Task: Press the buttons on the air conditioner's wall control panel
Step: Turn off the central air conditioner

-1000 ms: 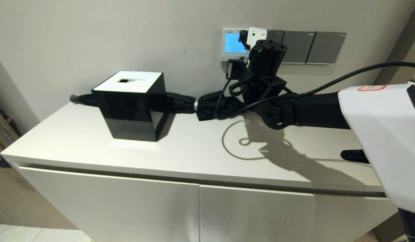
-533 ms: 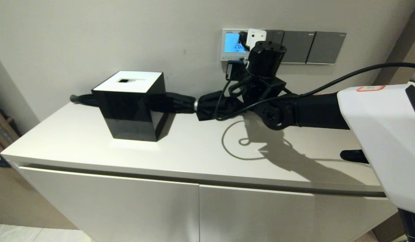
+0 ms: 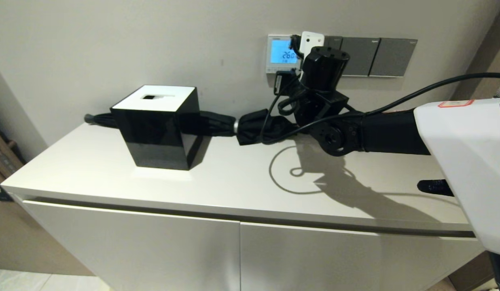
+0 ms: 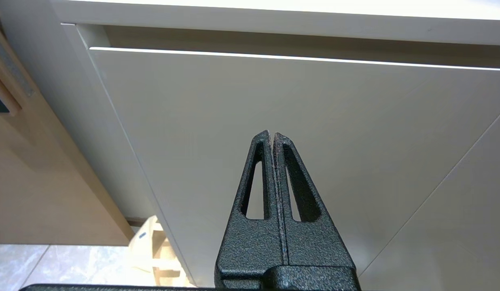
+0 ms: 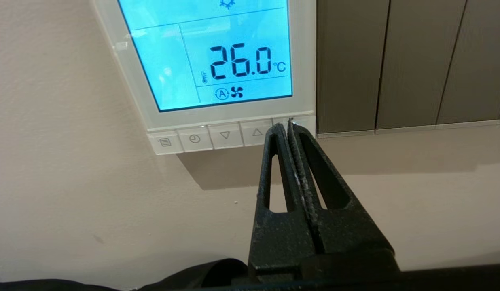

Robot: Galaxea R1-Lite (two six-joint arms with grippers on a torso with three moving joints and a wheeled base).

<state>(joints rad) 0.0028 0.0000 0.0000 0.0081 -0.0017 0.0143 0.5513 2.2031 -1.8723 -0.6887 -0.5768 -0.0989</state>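
Note:
The white-framed control panel (image 3: pixel 281 53) hangs on the wall, its screen lit blue and reading 26.0 (image 5: pixel 240 60). A row of pale buttons (image 5: pixel 209 137) runs along its bottom edge. My right gripper (image 5: pixel 288 123) is shut and empty, its tips in front of the button at the end of the row nearest the dark switch plates; I cannot tell if they touch it. In the head view the right wrist (image 3: pixel 320 76) hides the tips. My left gripper (image 4: pixel 272 134) is shut and empty, parked low before the cabinet door.
Dark grey switch plates (image 3: pixel 373 56) sit on the wall right of the panel. On the white cabinet top (image 3: pixel 217 178) stand a black box with a white lid (image 3: pixel 159 125) and a folded black umbrella (image 3: pixel 225 125) along the wall. Cables loop from the right wrist.
The screen went from plain blue to showing the digits 26.0. My right arm shifted slightly right and back from the panel, uncovering more of the screen.

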